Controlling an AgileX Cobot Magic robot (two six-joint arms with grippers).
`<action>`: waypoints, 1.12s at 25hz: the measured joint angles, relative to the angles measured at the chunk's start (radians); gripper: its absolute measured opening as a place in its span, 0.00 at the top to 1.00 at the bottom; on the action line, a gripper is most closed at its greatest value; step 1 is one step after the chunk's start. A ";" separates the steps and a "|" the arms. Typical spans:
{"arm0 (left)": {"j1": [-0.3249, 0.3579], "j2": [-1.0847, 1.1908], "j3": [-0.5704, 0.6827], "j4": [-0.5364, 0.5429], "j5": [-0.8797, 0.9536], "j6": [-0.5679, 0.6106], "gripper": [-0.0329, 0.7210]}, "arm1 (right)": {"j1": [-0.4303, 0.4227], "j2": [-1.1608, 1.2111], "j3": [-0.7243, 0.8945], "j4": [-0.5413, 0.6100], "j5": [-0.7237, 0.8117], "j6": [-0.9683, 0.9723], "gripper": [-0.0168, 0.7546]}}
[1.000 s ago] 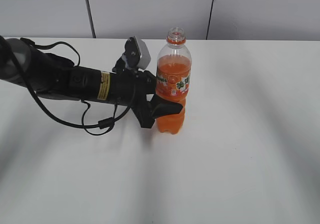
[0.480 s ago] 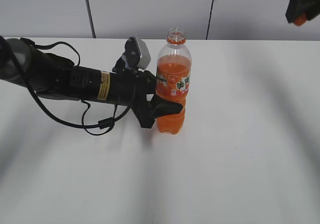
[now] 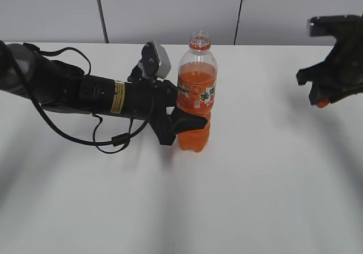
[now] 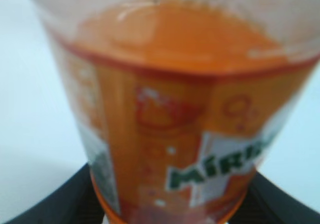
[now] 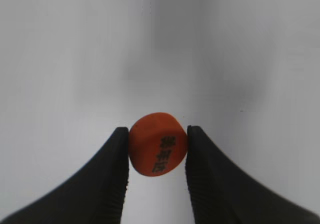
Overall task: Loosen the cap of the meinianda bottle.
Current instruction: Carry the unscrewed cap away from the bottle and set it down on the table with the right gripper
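Observation:
The meinianda bottle (image 3: 196, 95) stands upright at the table's middle, its mouth open and capless, orange neck ring showing. My left gripper (image 3: 184, 121) is shut on its body below the label; the left wrist view is filled by the bottle (image 4: 175, 109). My right gripper (image 3: 324, 100) hangs above the table at the far right, shut on the orange cap (image 3: 323, 102). In the right wrist view the cap (image 5: 158, 144) sits pinched between the two black fingers, dark marks on its top, above the white table.
The white table (image 3: 255, 197) spreads around the bottle. The left arm with its cables (image 3: 85, 95) lies across the left side. A grey panelled wall (image 3: 170, 10) runs behind the table's far edge.
My right gripper, holding the cap, has come down from the top right corner to lower at the right edge. The bottle and left arm have not moved.

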 joint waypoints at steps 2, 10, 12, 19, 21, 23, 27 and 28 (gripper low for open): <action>0.000 0.000 0.000 -0.001 0.000 0.000 0.42 | -0.005 0.036 0.052 0.000 -0.065 0.005 0.63; 0.000 0.000 0.000 -0.002 0.000 0.000 0.42 | -0.005 0.156 0.075 0.001 -0.174 0.010 0.63; 0.000 0.000 0.000 -0.002 0.000 0.000 0.42 | -0.005 0.174 0.075 0.001 -0.199 0.011 0.63; 0.000 0.000 0.000 -0.003 0.000 -0.001 0.42 | -0.005 0.210 0.074 0.001 -0.227 0.032 0.60; 0.000 0.000 0.000 -0.003 0.000 -0.001 0.42 | -0.005 0.217 0.075 0.009 -0.223 0.035 0.49; 0.000 0.000 0.000 -0.003 0.000 -0.001 0.42 | -0.005 0.217 0.075 0.016 -0.223 0.037 0.29; 0.000 0.000 0.000 -0.003 0.000 -0.001 0.42 | -0.005 0.217 0.075 0.033 -0.222 0.038 0.16; 0.000 0.000 0.000 -0.003 0.000 -0.001 0.42 | -0.005 0.216 0.075 0.042 -0.222 0.038 0.16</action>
